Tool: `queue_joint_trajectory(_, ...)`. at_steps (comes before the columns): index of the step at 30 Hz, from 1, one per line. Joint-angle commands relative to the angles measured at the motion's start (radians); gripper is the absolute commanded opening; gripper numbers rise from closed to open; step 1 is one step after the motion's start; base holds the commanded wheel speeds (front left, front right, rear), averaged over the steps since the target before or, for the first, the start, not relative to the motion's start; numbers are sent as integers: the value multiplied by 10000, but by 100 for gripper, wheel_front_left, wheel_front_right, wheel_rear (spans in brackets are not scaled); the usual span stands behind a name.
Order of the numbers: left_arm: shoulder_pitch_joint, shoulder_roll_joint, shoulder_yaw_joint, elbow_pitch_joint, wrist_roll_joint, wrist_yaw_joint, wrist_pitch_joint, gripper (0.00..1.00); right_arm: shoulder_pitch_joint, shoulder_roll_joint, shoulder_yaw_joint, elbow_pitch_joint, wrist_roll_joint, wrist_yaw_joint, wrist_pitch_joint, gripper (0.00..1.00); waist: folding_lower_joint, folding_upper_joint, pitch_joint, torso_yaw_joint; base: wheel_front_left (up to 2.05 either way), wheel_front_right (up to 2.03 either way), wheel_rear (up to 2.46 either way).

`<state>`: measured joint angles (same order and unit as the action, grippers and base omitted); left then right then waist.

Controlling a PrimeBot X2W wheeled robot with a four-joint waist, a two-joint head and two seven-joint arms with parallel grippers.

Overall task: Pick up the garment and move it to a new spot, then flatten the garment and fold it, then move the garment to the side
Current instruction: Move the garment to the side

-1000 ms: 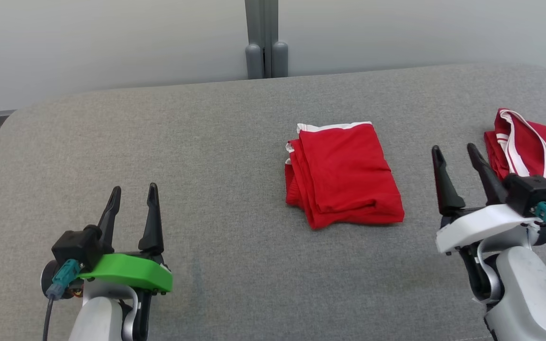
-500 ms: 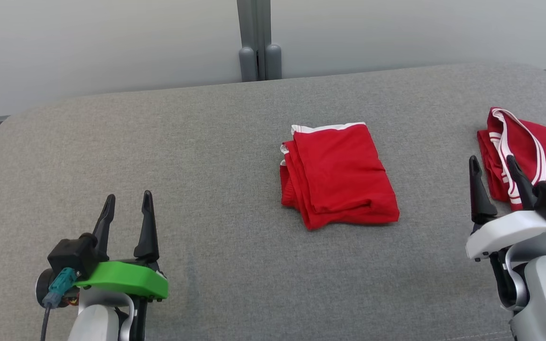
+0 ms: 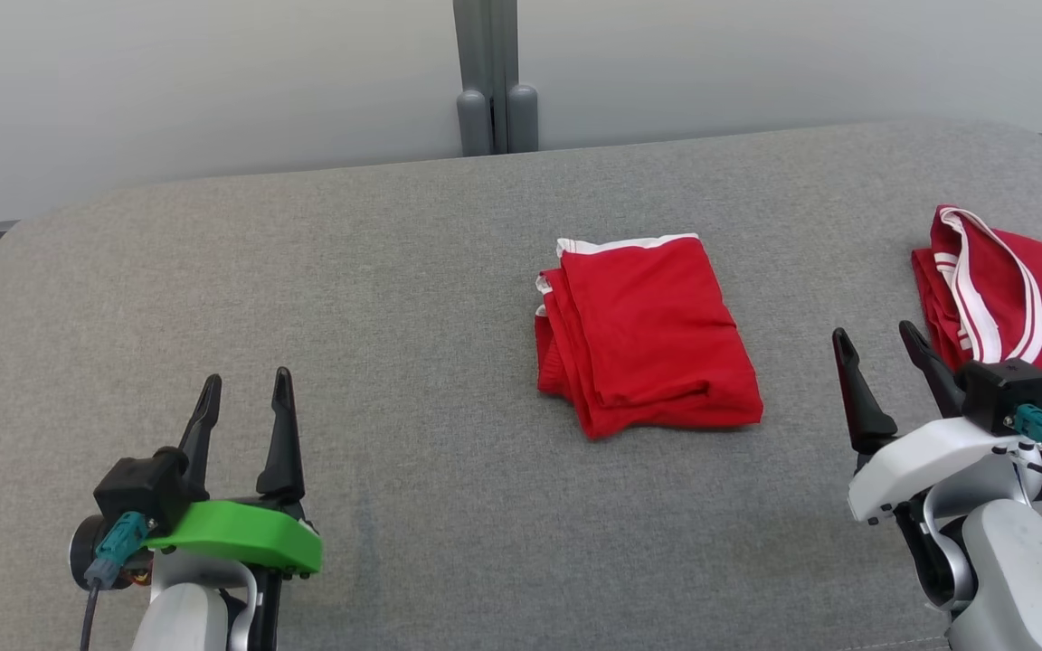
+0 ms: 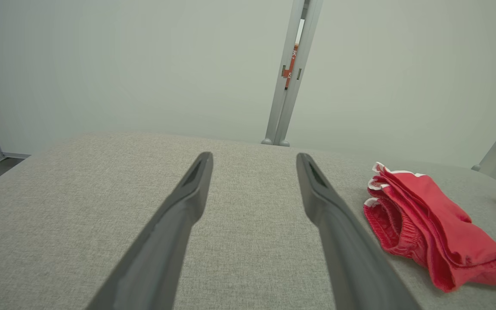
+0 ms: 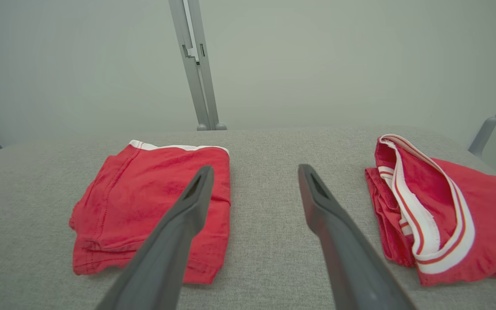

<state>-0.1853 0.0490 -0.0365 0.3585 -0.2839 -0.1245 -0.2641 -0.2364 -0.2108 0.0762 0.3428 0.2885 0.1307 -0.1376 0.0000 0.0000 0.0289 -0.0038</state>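
Note:
A folded red garment with white trim lies on the grey table, right of centre. It lies at the right in the left wrist view and at the left in the right wrist view. My left gripper hovers open near the table's front left, well apart from the garment, with nothing between its fingers. Also open and empty, my right gripper stands at the front right, between the folded garment and a second red garment.
A second red garment with white striped trim lies at the table's right edge, close to my right gripper; it is also at the right in the right wrist view. A grey post stands behind the table against a pale wall.
My right gripper swung out to the right and down, then came back left and a little further down. The left gripper dropped slightly. The head camera shifted a little.

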Motion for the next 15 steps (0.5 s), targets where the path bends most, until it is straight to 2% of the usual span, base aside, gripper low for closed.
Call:
queue_joint_trajectory(1, 11, 33, -12, 11, 42, -51, 5, 100, -99, -78, 22, 37, 49, 0, 4, 100, 0, 0, 5, 14, 0, 0, 0)
queue_joint_trajectory(11, 26, 33, -30, 45, -10, -61, 5, 100, -194, -74, -4, 164, 69, 0, 65, 100, 0, 0, 28, 38, 0, 0, 0)
queue_joint_trajectory(15, -47, 33, -88, -39, -60, -63, 5, 100, -684, -146, 301, 264, 234, 0, 570, 100, 0, 0, 202, 92, 0, 0, 0)
